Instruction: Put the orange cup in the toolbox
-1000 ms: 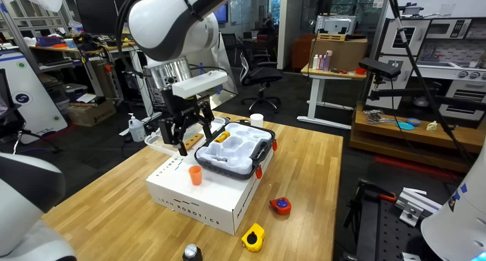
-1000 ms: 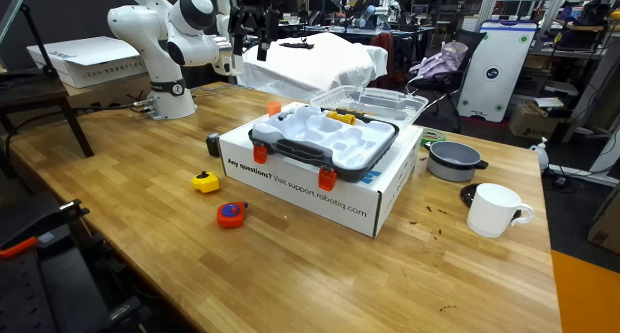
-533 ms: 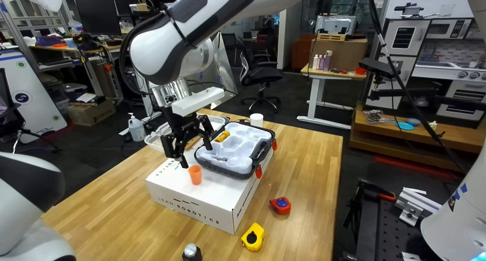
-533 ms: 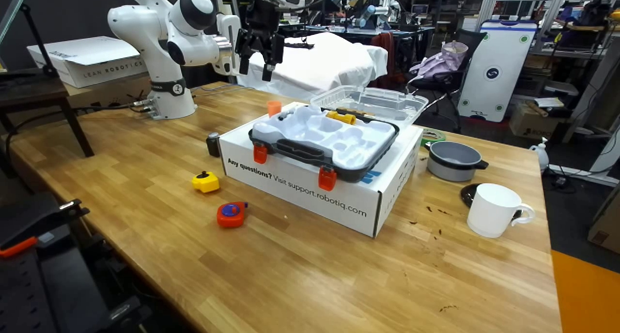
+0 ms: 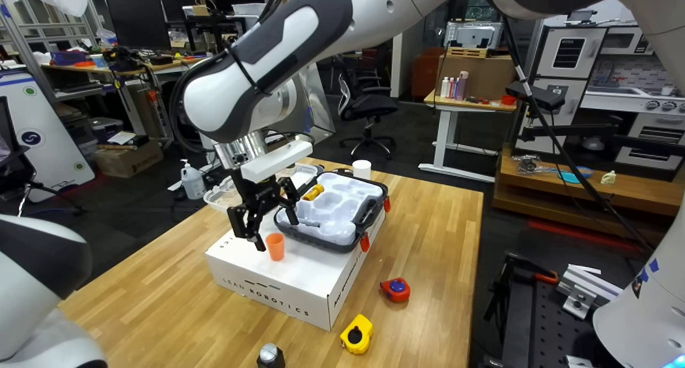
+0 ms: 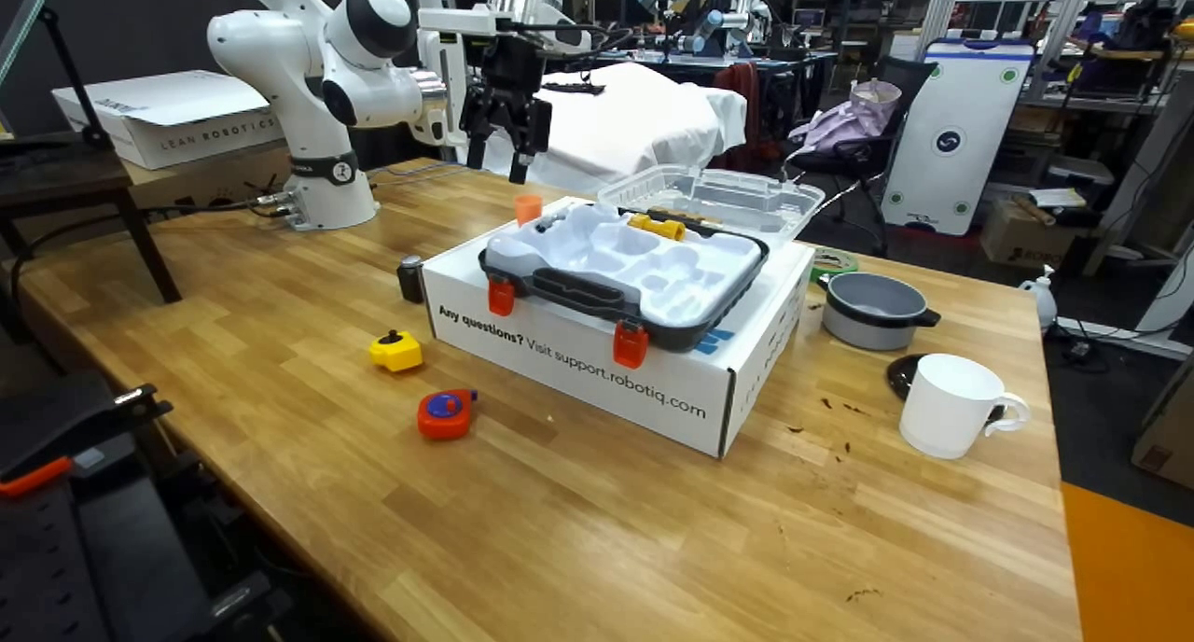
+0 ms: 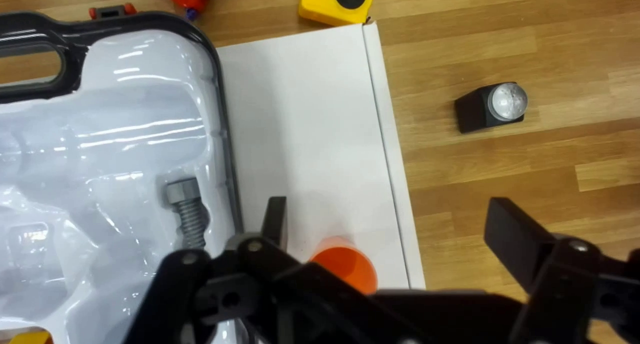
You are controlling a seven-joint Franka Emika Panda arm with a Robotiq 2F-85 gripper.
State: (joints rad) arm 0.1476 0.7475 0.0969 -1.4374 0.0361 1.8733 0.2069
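The small orange cup stands upright on the white box, beside the toolbox; it also shows in an exterior view. In the wrist view the cup is partly hidden by a gripper finger. The toolbox lies open on the white box, with a black rim and a pale moulded insert; it also shows in an exterior view and the wrist view. My gripper is open and empty, above the cup; it also shows in an exterior view and the wrist view.
The white box bears the toolbox and cup. A yellow piece sits in the toolbox, and a grey bolt too. A yellow tape measure, red tape measure, grey pot and white mug stand on the table.
My gripper has moved down, closer to the cup, staying open. The cup and toolbox have not moved.
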